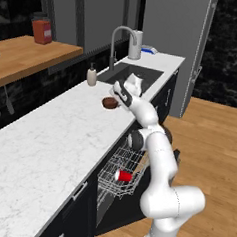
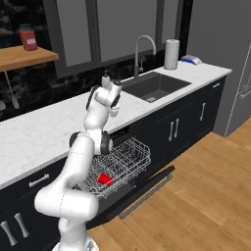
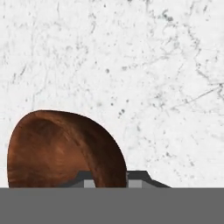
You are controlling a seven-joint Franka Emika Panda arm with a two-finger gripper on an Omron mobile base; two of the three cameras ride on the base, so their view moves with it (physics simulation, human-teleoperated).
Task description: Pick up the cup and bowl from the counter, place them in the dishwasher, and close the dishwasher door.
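The dark brown bowl [image 1: 109, 103] sits on the white marble counter [image 1: 49, 140] just left of the sink. My gripper [image 1: 115, 98] reaches down onto its right edge. In the hand view the bowl [image 3: 61, 148] fills the lower left, and its rim wall runs between my two fingertips [image 3: 138, 180], which press on either side of it. The red cup [image 1: 122, 176] lies on its side in the pulled-out wire rack [image 1: 115, 163] of the dishwasher. The cup [image 2: 104, 179] and the rack [image 2: 128, 156] also show from the right, above the dishwasher door [image 2: 144, 192], which hangs open and lowered.
The sink [image 1: 136, 74] with its faucet [image 1: 121, 38] lies just beyond the bowl. A soap bottle [image 1: 92, 76] stands to the sink's left and a paper towel roll [image 2: 171, 54] behind it. A wooden shelf [image 1: 24, 56] juts out over the counter's far side.
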